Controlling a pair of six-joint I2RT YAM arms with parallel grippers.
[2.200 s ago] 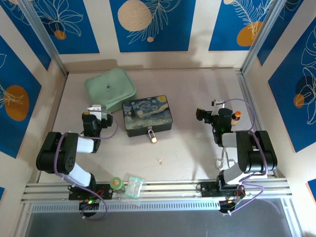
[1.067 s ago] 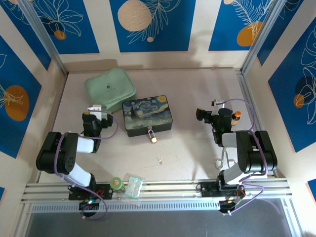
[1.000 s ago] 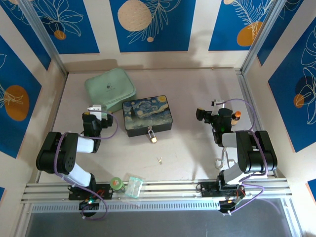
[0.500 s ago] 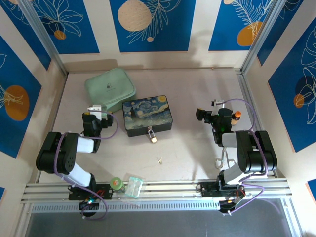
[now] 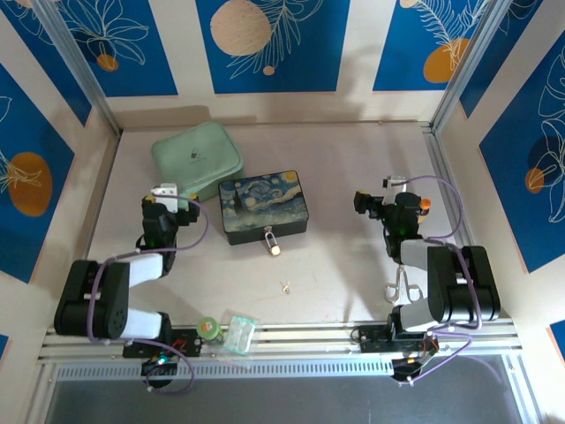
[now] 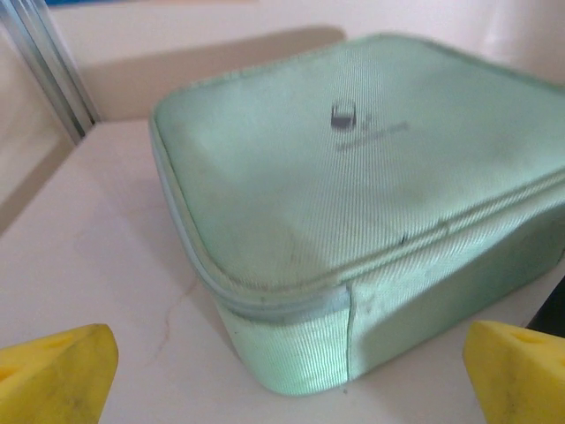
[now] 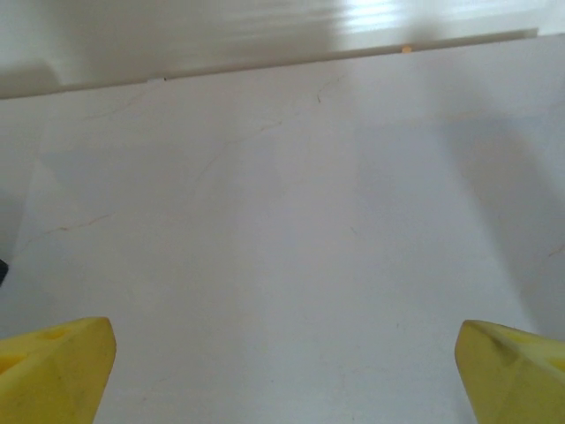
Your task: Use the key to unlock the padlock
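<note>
At table centre, key (image 5: 286, 285) lies loose, near padlock (image 5: 272, 240) at painted box (image 5: 263, 206) front. Both arms just shifted posture: left gripper (image 6: 287, 371) spread wide, facing green pouch (image 6: 353, 203); right gripper (image 7: 282, 358) spread wide over bare table. Approach likely only starting; nothing held.

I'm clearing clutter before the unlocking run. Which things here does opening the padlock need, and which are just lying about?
Needed:
- padlock, at the front of the painted box
- key, lying loose nearer the arms

Lying about:
- mint green case
- scissors
- clear packet
- small green-topped item
</note>
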